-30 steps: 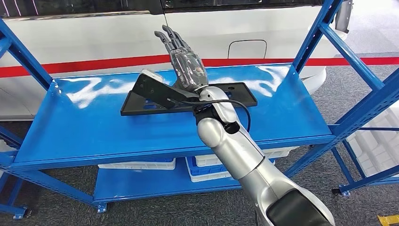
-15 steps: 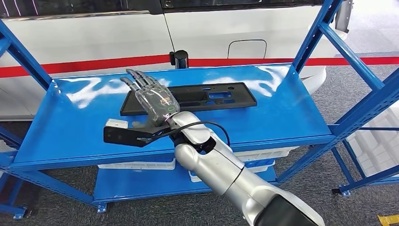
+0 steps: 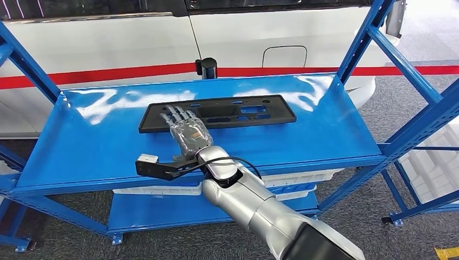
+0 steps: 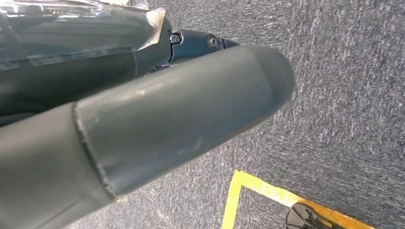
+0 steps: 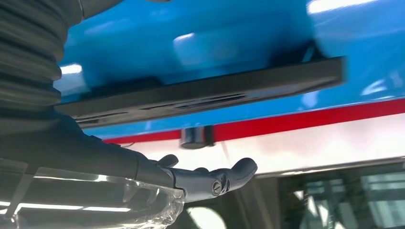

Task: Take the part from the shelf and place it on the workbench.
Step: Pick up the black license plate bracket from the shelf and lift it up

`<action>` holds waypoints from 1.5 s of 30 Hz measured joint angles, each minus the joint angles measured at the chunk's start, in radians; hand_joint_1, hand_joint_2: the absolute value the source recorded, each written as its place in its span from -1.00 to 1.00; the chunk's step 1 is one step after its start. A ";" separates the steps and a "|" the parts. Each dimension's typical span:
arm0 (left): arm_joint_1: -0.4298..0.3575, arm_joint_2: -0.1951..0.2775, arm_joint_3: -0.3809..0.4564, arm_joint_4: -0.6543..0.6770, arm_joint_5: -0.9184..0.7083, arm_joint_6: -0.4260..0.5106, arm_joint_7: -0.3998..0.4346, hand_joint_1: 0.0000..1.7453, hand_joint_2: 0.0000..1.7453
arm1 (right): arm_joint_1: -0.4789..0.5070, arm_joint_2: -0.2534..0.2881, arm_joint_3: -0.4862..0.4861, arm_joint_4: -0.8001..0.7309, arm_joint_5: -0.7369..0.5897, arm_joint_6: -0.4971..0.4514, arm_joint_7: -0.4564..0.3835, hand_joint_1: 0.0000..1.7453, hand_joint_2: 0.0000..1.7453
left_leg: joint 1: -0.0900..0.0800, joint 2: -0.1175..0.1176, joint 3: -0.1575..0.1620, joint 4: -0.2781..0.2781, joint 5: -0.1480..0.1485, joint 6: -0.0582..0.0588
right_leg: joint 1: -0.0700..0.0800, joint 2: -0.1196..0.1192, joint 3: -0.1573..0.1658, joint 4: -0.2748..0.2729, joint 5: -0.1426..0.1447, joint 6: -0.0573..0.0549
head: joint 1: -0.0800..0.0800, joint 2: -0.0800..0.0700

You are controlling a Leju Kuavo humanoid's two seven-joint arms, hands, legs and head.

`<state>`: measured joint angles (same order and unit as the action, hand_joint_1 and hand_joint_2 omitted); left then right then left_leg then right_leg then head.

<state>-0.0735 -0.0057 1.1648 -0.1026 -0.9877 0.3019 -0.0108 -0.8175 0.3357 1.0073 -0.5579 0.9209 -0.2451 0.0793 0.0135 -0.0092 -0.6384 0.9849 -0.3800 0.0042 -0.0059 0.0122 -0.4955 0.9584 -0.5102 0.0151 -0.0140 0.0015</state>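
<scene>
Right now the right hand [image 3: 187, 131] is nearest, flat over the front edge of the blue shelf [image 3: 81, 146], fingers straight and apart, holding nothing. Just past it lies the black part [image 3: 254, 112], long side running left to right. Fingertips sit over its left end; whether they touch is unclear.

The part [image 3: 227, 114] is black, the shelf [image 3: 97, 141] bright blue, the wall [image 3: 108, 49] behind white with a red stripe [image 3: 81, 76].

Shelf [image 3: 81, 146] bare both sides of part [image 3: 254, 111]; blue uprights [image 3: 360, 46] flank ends.
</scene>
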 joint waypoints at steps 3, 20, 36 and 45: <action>0.003 -0.001 0.003 0.000 -0.004 0.000 -0.006 -1.00 -1.00 | -0.002 -0.002 0.000 0.040 0.020 -0.027 0.014 -1.00 1.00 | 0.000 0.000 0.000 0.000 0.000 0.000 | 0.000 0.000 0.000 0.000 0.000 0.000 | 0.000 0.000; 0.007 -0.006 0.018 0.000 -0.035 -0.012 -0.007 -1.00 -1.00 | -0.015 -0.018 -0.069 0.140 0.128 -0.077 0.106 -1.00 1.00 | 0.000 0.000 0.000 0.000 0.000 0.000 | 0.000 0.000 0.000 0.000 0.000 0.000 | 0.000 0.000; 0.009 -0.006 0.039 0.000 -0.049 -0.027 -0.033 -1.00 -1.00 | 0.012 -0.027 -0.170 0.142 0.226 -0.100 0.103 0.86 1.00 | 0.000 0.000 0.000 0.000 0.000 0.000 | 0.000 0.000 0.000 0.000 0.000 0.000 | 0.000 0.000; 0.010 -0.006 0.053 0.000 -0.050 -0.029 -0.036 -1.00 -1.00 | 0.014 -0.027 -0.199 0.125 0.252 -0.096 0.099 0.93 1.00 | 0.000 0.000 0.001 0.000 0.000 0.000 | 0.000 0.000 0.001 0.000 0.000 0.000 | 0.000 0.000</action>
<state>-0.0631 -0.0122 1.2177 -0.1026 -1.0372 0.2727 -0.0465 -0.8037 0.3084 0.8086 -0.4327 1.1726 -0.3413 0.1785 0.0139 -0.0091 -0.6369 0.9850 -0.3801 0.0042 -0.0059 0.0122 -0.4944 0.9584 -0.5104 0.0150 -0.0141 0.0015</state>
